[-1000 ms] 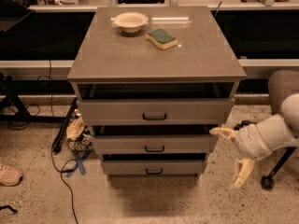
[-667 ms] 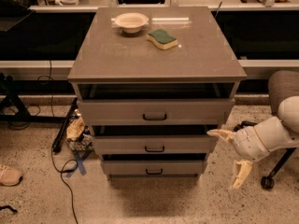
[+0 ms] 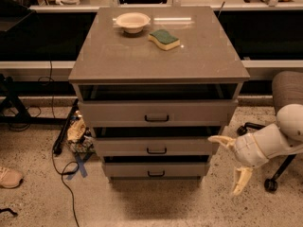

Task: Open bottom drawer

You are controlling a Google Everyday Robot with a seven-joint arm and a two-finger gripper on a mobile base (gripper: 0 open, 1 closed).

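Nearest, at the cabinet's right side, the gripper (image 3: pixel 224 165) hangs low over the speckled floor, spread wide and holding nothing. One finger (image 3: pixel 220 140) points left toward the cabinet's edge; the other hangs downward. The arm (image 3: pixel 265 143) enters from the right, forearm angled down and leftward, probably to bring the wrist to drawer height. The bottom drawer (image 3: pixel 128 169), the lowest and narrowest front, sits just left of the gripper, its dark handle (image 3: pixel 156 174) untouched. Farther off, on the cabinet top (image 3: pixel 142 56), rest a bowl (image 3: pixel 133 21) and a sponge (image 3: pixel 164 39).

bottom drawer (image 3: pixel 128 169) | grey, flat, dark bar handle | lowest, narrowest, closed | hand (image 3: pixel 223 164) just right, fingers spread, not touching
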